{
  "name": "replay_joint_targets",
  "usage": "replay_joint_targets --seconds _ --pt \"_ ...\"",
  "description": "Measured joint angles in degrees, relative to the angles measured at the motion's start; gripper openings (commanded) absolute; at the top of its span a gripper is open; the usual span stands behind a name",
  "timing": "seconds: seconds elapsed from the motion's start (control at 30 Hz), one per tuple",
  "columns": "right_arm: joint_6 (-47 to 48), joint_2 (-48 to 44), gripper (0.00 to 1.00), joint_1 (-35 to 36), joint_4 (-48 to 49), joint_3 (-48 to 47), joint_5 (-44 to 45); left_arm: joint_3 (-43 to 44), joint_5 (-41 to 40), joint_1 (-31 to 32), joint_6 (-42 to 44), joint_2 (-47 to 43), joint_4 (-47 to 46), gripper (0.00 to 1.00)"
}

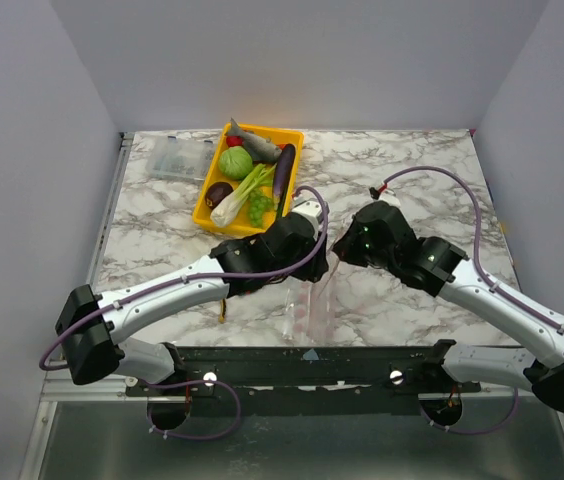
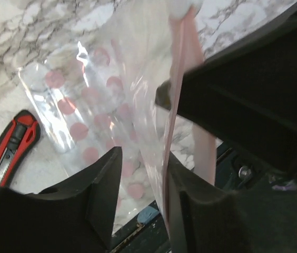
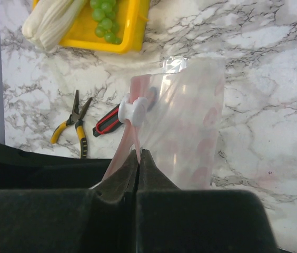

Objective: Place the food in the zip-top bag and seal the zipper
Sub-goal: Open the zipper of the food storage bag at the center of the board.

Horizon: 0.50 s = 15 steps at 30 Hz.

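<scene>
The clear zip-top bag [image 1: 317, 300] with pink dots hangs between my two grippers above the table; it also shows in the left wrist view [image 2: 93, 105] and the right wrist view [image 3: 190, 121]. My right gripper [image 3: 139, 158] is shut on the pink zipper [image 3: 129, 143], just below its white slider [image 3: 132, 110]. My left gripper [image 2: 143, 205] is open, with the zipper [image 2: 177, 95] running between its jaws against the right finger. The food [image 1: 214, 190] lies in a yellow tray: cabbage [image 1: 234, 162], fish [image 1: 252, 143], eggplant [image 1: 283, 170], leek [image 1: 242, 195], grapes [image 1: 259, 208].
A red-black utility knife [image 3: 109, 121] and yellow-handled pliers [image 3: 72, 124] lie on the marble table under the left arm. A clear hard box [image 1: 182, 157] stands left of the tray. Grey walls close in the table on three sides.
</scene>
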<state>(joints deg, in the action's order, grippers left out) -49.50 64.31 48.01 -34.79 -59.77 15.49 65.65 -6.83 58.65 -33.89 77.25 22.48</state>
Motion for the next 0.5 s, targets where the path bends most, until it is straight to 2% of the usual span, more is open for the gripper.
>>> replay_joint_targets --seconds 0.2,0.33,0.5 --pt "1.2 -0.5 0.0 0.0 0.0 -1.3 1.8 -1.7 0.2 0.7 -0.4 1.2 2.6 0.0" --pt "2.7 -0.6 0.0 0.0 -1.2 -1.3 4.8 1.8 0.1 0.7 -0.2 3.1 4.5 0.0" --pt "3.7 -0.5 0.0 0.0 -9.1 -3.8 14.3 13.0 -2.3 0.7 -1.0 8.0 8.3 0.0"
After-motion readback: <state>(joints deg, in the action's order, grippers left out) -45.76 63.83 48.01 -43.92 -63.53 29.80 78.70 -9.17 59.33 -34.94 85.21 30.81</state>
